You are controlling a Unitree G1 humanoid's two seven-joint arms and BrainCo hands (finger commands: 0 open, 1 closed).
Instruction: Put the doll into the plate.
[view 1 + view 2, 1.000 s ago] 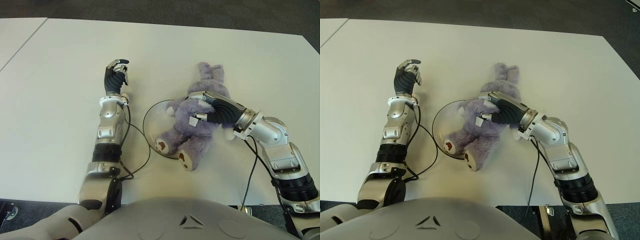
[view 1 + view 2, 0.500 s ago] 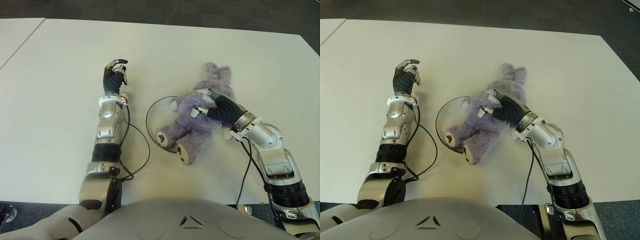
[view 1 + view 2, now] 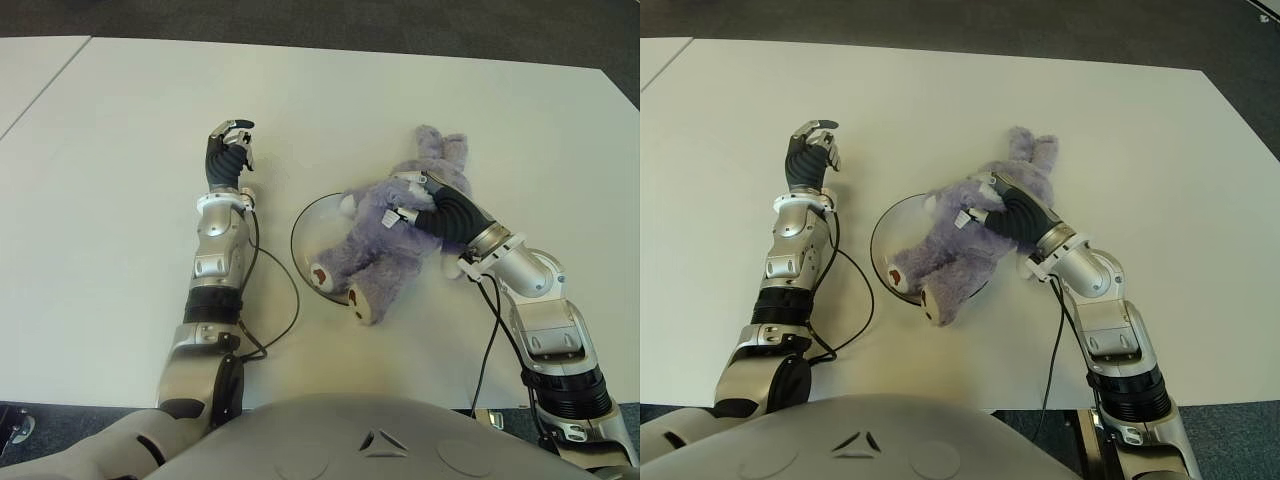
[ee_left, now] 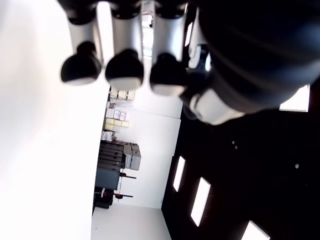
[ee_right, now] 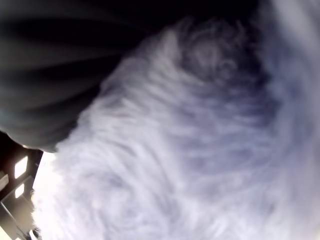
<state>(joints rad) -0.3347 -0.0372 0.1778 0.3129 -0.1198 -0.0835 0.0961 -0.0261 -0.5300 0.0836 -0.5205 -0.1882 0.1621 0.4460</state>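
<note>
White table (image 3: 120,220), dark floor (image 3: 300,20)

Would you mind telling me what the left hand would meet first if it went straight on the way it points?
Probably nothing: the left hand points up the bare table, away from the plate.

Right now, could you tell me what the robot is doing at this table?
The right hand grips a purple plush doll around its body, holding it over the clear plate on the white table. The doll's legs overlap the plate; its head and ears lie beyond the rim. The left hand shows left of the plate, holding nothing.
</note>
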